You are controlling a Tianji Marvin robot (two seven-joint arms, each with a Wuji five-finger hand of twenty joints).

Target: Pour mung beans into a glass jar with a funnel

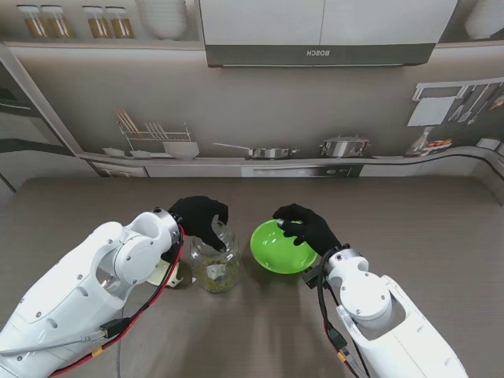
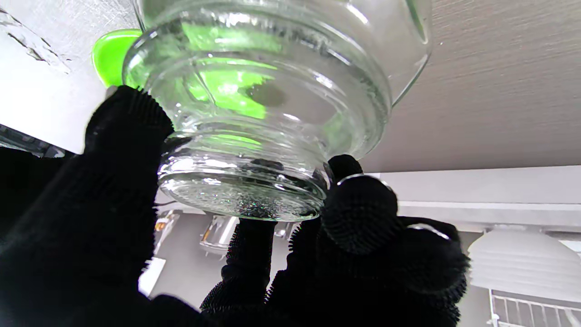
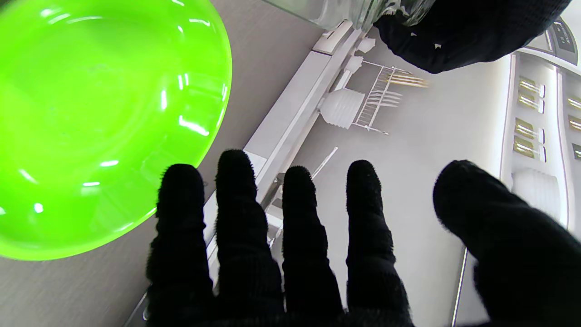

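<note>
Beans look already in the glass jar (image 1: 215, 266), left hand (image 1: 200, 218) gripping its lid's knob, right hand (image 3: 290, 254) spread wide beside the empty green bowl (image 1: 279, 246); next up, probably letting go.

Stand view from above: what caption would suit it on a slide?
Left hand grips the lid knob of the glass jar holding mung beans; right hand hovers open over the empty green bowl.

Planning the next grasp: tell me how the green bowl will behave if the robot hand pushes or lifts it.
The green bowl looks like glossy, rigid plastic, so probably stiff and slippery under gloved fingers. It appears empty, so likely light and apt to slide on the smooth table. Wide and shallow, it should not tip easily.
</note>
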